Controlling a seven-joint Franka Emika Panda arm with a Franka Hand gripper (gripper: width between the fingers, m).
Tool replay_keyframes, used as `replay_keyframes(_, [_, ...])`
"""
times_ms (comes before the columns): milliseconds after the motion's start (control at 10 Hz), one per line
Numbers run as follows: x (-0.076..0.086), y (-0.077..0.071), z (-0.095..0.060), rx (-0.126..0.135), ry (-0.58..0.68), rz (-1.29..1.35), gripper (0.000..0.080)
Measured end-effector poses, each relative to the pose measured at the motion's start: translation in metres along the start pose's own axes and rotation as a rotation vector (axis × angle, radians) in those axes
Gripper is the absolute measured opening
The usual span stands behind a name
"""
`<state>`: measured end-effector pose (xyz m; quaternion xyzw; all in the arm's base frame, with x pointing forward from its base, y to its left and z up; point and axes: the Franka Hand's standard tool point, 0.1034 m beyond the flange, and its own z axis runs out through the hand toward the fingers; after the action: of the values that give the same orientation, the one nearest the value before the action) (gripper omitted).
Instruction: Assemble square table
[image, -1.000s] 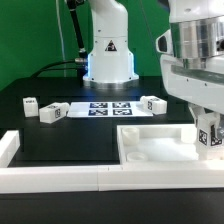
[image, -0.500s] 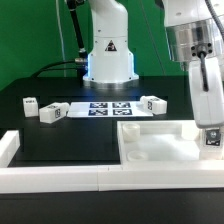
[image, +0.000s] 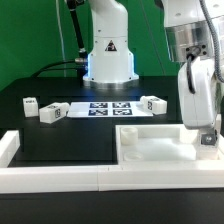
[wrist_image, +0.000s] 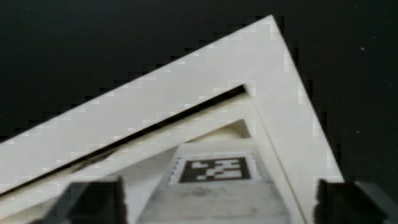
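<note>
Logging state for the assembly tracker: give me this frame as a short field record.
slab: white square slab, lying flat at the exterior view's right, beside the border wall
tag: on the upright leg, between the fingers in the wrist view
legs: two loose on the exterior view's left of the marker board; at least one on its right
legs fitted: one standing at the slab's right corner
gripper: low at the slab's right edge, fingers apart, nothing seen held
</note>
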<state>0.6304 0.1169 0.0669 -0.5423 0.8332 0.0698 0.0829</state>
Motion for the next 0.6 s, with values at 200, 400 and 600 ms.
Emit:
replay_keyframes(200, [-0.003,0.008,-0.025,0.019,-0.018,-0.045,0.0642])
replay_keyframes(400, [-0.007,0.016,-0.052,0.027,-0.039,-0.05,0.0648])
replay_keyframes(600, [-0.005,0.017,-0.048,0.025,-0.035,-0.051,0.0649])
